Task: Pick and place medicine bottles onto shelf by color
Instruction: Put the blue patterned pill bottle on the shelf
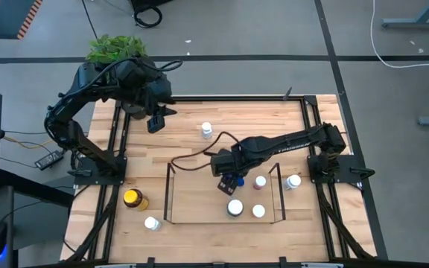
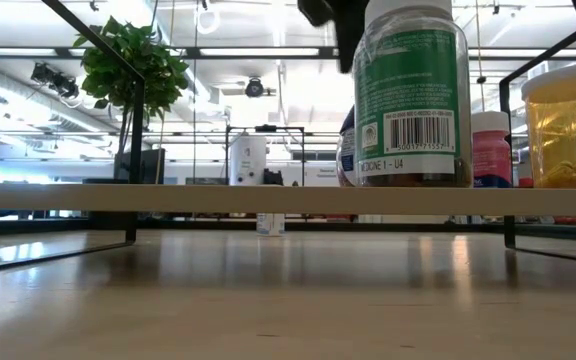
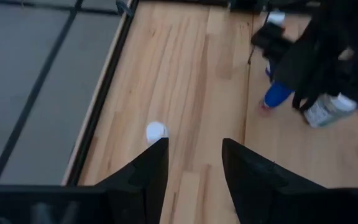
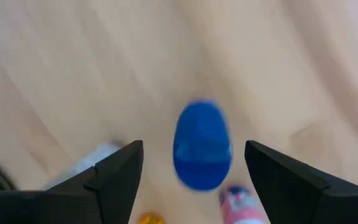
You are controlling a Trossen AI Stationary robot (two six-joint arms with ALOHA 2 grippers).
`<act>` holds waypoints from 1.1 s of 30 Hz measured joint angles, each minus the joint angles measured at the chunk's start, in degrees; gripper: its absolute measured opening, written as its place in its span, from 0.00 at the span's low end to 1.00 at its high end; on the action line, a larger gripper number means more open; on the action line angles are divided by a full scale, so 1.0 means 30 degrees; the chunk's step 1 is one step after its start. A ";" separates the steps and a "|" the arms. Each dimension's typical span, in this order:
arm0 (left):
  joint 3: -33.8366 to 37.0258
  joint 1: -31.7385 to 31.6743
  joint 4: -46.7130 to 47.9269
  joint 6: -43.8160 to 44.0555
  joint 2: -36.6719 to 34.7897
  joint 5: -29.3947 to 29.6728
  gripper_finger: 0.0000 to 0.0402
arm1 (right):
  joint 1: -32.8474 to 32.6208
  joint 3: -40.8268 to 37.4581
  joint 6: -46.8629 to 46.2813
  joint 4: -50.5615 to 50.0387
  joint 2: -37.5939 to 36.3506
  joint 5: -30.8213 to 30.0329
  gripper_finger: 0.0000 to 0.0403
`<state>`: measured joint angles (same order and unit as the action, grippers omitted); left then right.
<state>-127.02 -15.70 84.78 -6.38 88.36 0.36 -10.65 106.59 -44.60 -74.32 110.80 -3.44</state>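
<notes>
The black wire shelf (image 1: 167, 195) stands at the table's near middle. On it stand a blue-capped bottle (image 1: 233, 181), a white-capped pink one (image 1: 260, 182) and two white-capped ones (image 1: 234, 208) (image 1: 258, 211). My right gripper (image 1: 228, 179) hangs open over the blue-capped bottle. In the right wrist view the blue cap (image 4: 202, 152) shows between and below the two fingers, apart from both. My left gripper (image 1: 156, 119) is open and empty at the far left, above the table. In its wrist view (image 3: 194, 174) a white-capped bottle (image 3: 156, 131) stands on the wood ahead.
A white-capped bottle (image 1: 206, 130) stands on the table beyond the shelf, and another (image 1: 294, 181) at the shelf's right end. The amber yellow-lidded jar (image 1: 132, 198) and a white-capped bottle (image 1: 152, 222) stand left of the shelf. A potted plant (image 1: 116, 49) stands at the far left corner.
</notes>
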 joint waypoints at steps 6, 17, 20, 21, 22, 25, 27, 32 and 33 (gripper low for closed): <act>0.0007 0.0000 0.1788 0.1089 0.0000 -0.0005 0.38 | 0.1699 0.1071 0.0600 0.1453 -0.0003 -0.2971 0.70; 0.0000 0.0073 0.1686 0.3391 -0.1610 0.0026 0.33 | 0.7059 0.0902 0.2795 0.7428 0.0841 -0.2303 0.68; 0.0010 0.0066 0.1705 0.3982 -0.2029 0.0189 0.32 | 0.7817 0.0896 0.3251 0.8282 0.1545 -0.1836 0.68; -0.0013 0.0066 0.1713 0.4139 -0.2204 0.0230 0.32 | 0.7958 0.0903 0.3352 0.8809 0.1828 -0.1443 0.68; 0.0000 0.0069 0.1747 0.4406 -0.2352 0.0245 0.33 | 0.8091 0.0903 0.3414 0.8779 0.2206 -0.0923 0.68; 0.0017 0.0066 0.1730 0.4924 -0.2627 0.0516 0.33 | 0.8189 0.0867 0.3601 0.8576 0.3301 -0.0220 0.69; 0.0016 0.0066 0.1727 0.5230 -0.2792 0.0709 0.33 | 0.8204 0.0867 0.3731 0.8268 0.3740 -0.0185 0.70; 0.0000 0.0066 0.1746 0.5927 -0.3467 0.0816 0.31 | 0.8484 0.0867 0.3738 0.8294 0.3984 -0.1257 0.75; 0.0000 0.0066 0.1738 0.5940 -0.3515 0.0816 0.31 | 0.8585 0.0867 0.3738 0.8340 0.3971 -0.1526 0.75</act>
<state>-127.02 -15.51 90.00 11.44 77.81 2.81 15.10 109.19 -33.39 -49.30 122.72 -8.02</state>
